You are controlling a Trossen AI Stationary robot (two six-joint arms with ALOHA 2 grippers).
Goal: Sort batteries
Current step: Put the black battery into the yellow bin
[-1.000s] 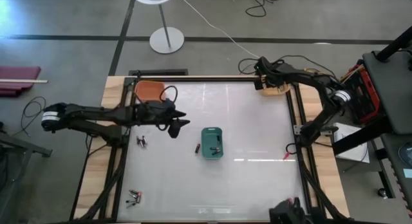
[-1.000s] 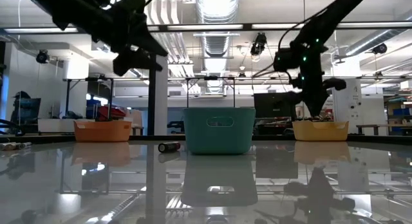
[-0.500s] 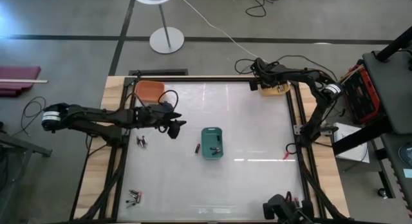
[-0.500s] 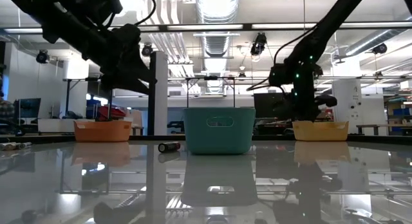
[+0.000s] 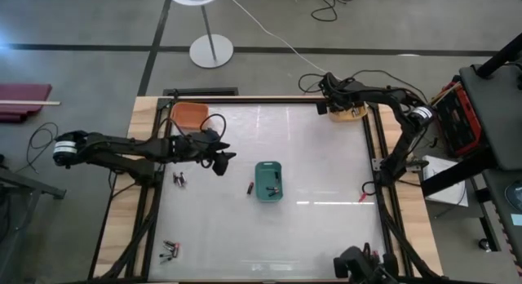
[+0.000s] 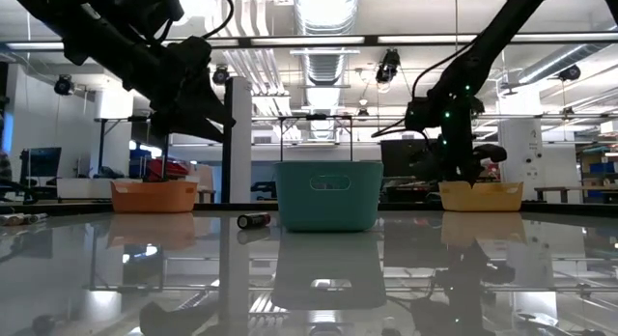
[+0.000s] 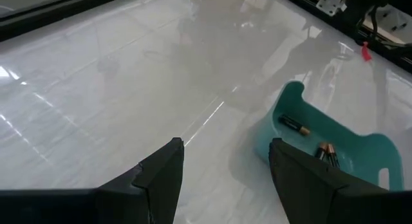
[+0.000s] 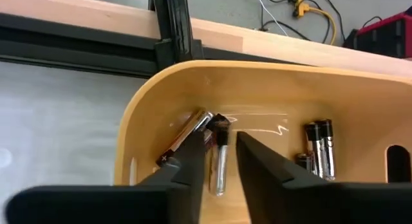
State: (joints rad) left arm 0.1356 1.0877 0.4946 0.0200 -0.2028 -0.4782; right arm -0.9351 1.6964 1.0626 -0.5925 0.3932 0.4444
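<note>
Right gripper [image 8: 215,161] fingers parted, inside yellow bin [image 8: 161,102], batteries [image 8: 217,150] directly beneath fingertips, left gripper [image 7: 222,163] open, both unmoved since earlier frame

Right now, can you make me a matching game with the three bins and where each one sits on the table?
Things:
1. teal bin
2. orange bin
3. yellow bin

Places:
A. far right corner, under the right gripper
B. middle of the table
C. far left corner

Pairs: 1-B, 2-C, 3-A
</note>
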